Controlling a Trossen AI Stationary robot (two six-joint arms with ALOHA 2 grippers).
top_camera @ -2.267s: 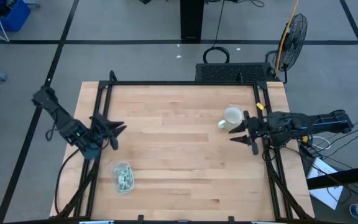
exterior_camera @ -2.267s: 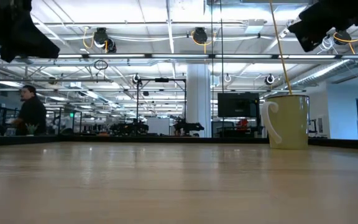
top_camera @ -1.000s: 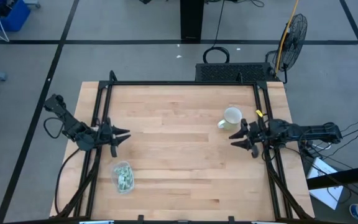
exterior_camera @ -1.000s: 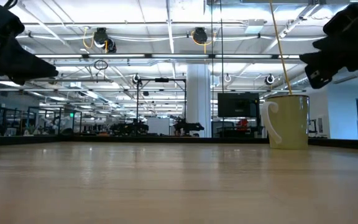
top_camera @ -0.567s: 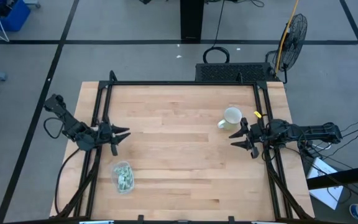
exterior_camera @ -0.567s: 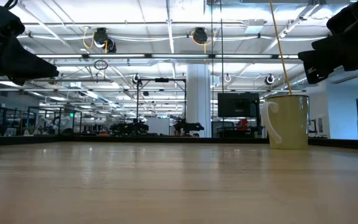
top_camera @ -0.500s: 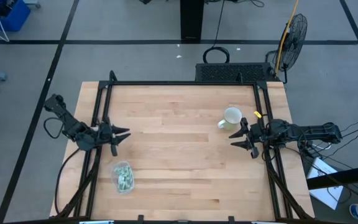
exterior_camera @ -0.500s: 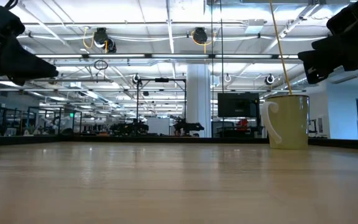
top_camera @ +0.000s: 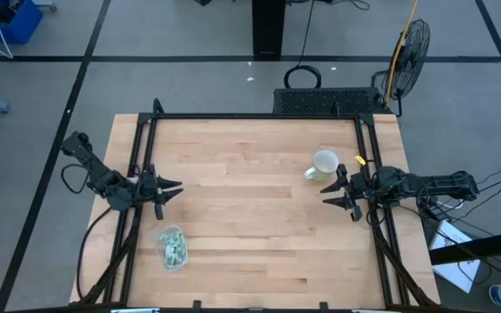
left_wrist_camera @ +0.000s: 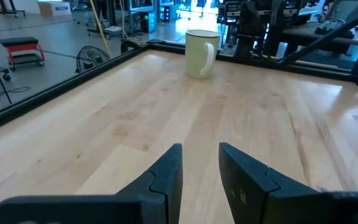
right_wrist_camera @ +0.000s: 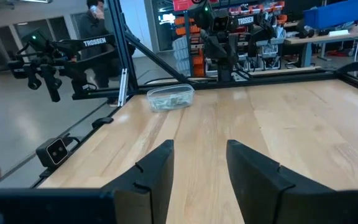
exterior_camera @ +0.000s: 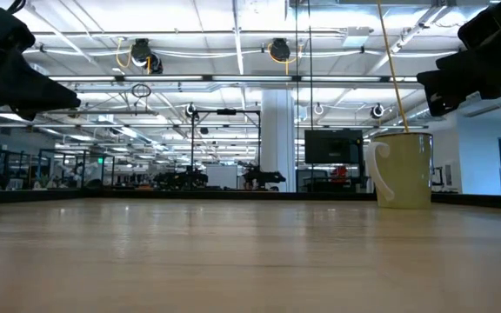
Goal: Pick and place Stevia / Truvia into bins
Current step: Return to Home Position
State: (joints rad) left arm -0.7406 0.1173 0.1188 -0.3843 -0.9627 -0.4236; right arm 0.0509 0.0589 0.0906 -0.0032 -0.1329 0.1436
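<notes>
The clear bowl (top_camera: 173, 247) stands on the table near its near-left corner, with pale green and white packets (top_camera: 174, 250) lying inside it. In the right wrist view the bowl (right_wrist_camera: 170, 98) shows far ahead of the fingers. My left gripper (top_camera: 169, 193) hovers open at the table's left edge, farther from the near edge than the bowl, and above the wood in its own view (left_wrist_camera: 199, 158). My right gripper (top_camera: 333, 193) hovers open at the right edge beside the cream mug, also seen in the left wrist view. No packets show loose on the table.
A cream mug (top_camera: 324, 163) with a handle stands near the right edge, close to my right gripper, and shows in the low view (exterior_camera: 403, 169). A black frame rail (top_camera: 250, 116) borders the table. A person (right_wrist_camera: 97, 25) stands beyond the table.
</notes>
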